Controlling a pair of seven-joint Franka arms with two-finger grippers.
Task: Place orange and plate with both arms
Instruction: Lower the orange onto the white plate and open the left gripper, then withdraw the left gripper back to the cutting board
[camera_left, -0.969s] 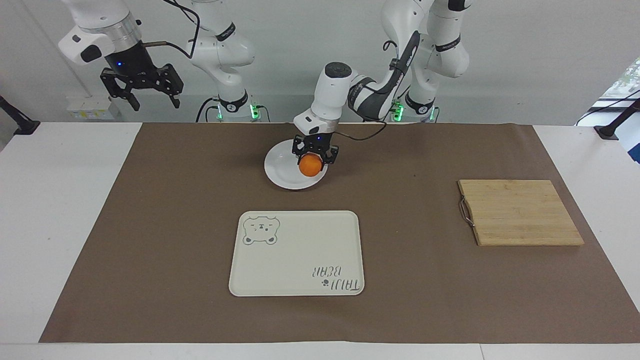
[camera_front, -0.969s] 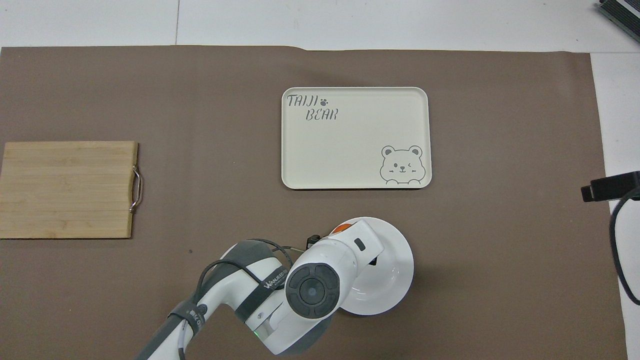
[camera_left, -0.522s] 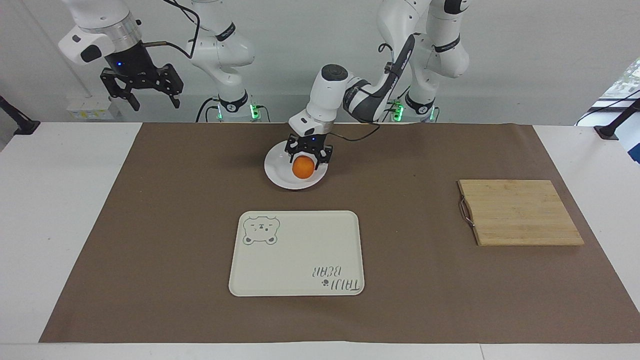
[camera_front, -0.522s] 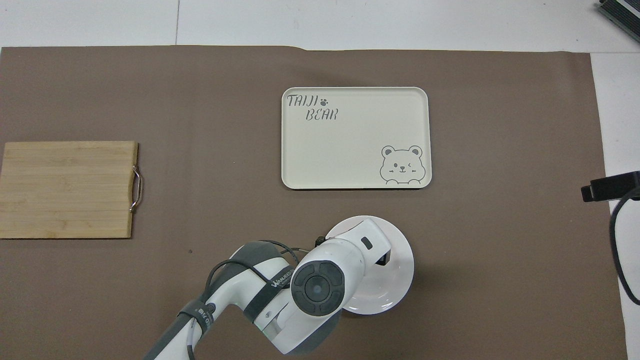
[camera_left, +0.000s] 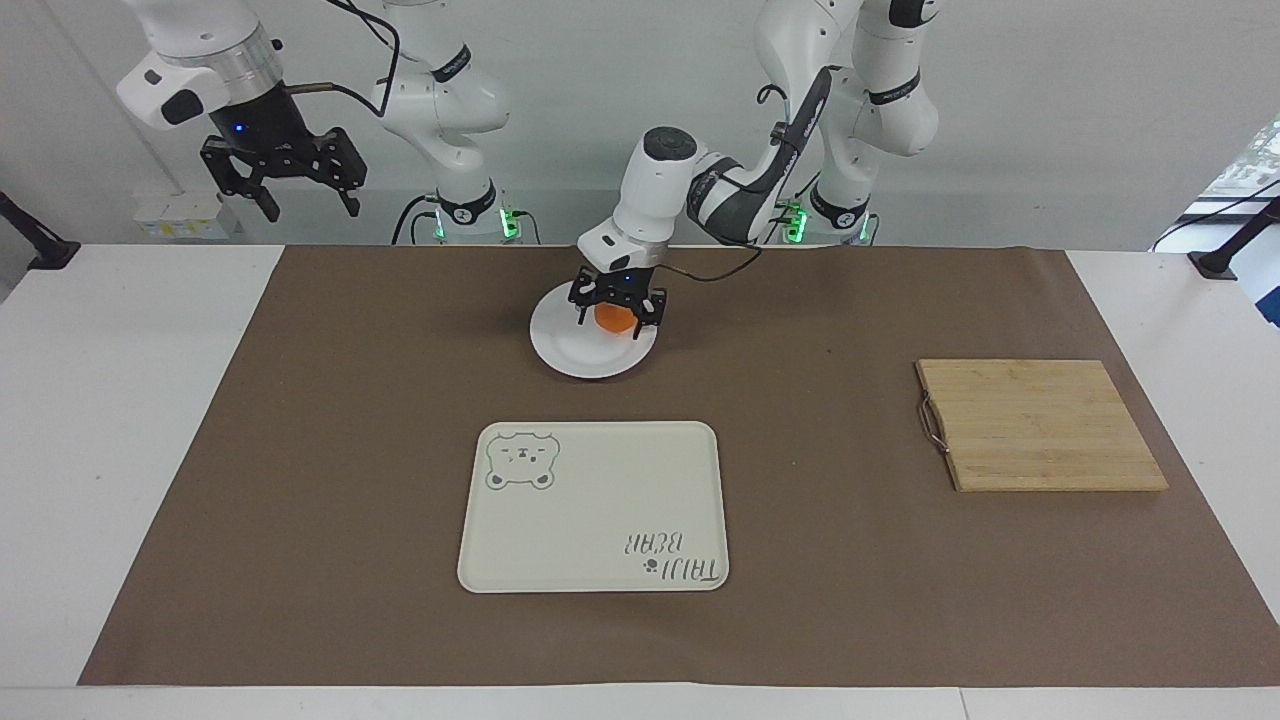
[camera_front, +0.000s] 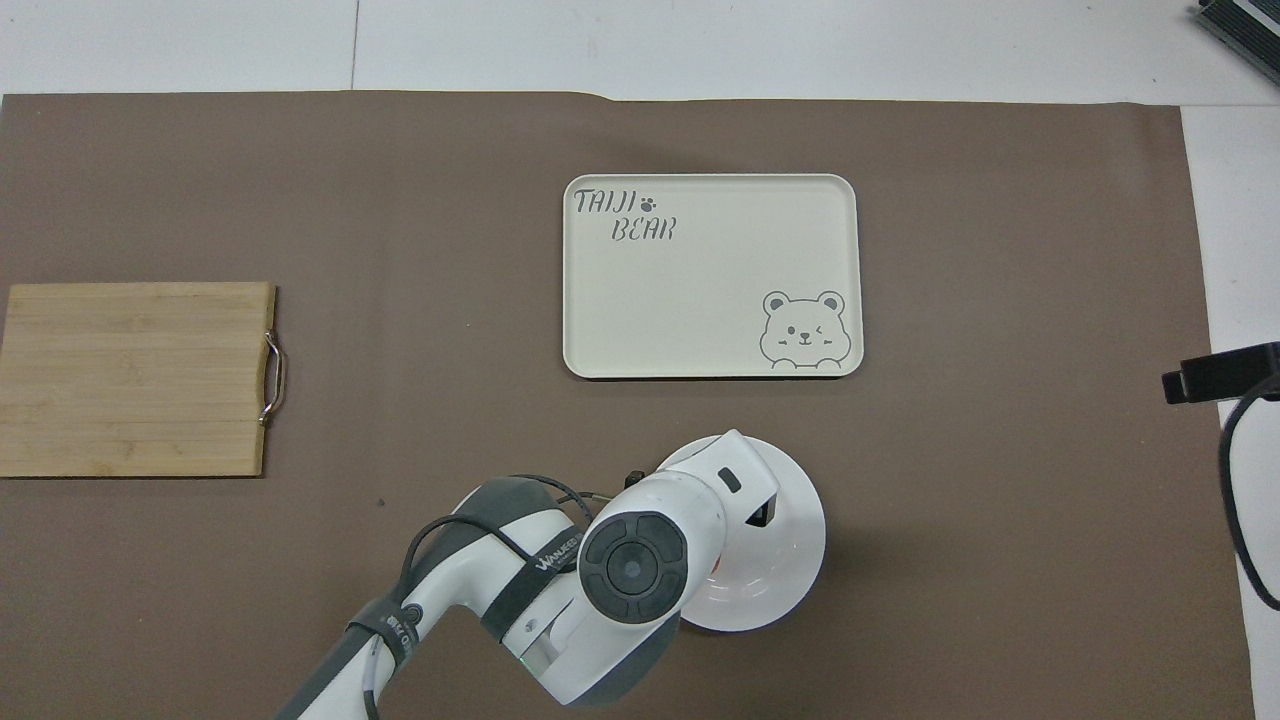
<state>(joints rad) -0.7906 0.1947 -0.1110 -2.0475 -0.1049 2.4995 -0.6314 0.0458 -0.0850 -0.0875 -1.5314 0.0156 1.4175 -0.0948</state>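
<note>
- The orange sits on the plate, between the left tool's spread fingers.
- The right tool, open, waits high over the surface's edge.

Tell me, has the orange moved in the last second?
Yes. In the facing view the orange, between the left gripper's fingers, has shifted from the plate's tray-side rim toward its middle, nearer the robots.

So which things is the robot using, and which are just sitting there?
Using:
- orange, on the plate
- left gripper, around the orange
- right gripper, waiting up high

Just sitting there:
- bear tray
- wooden board
</note>
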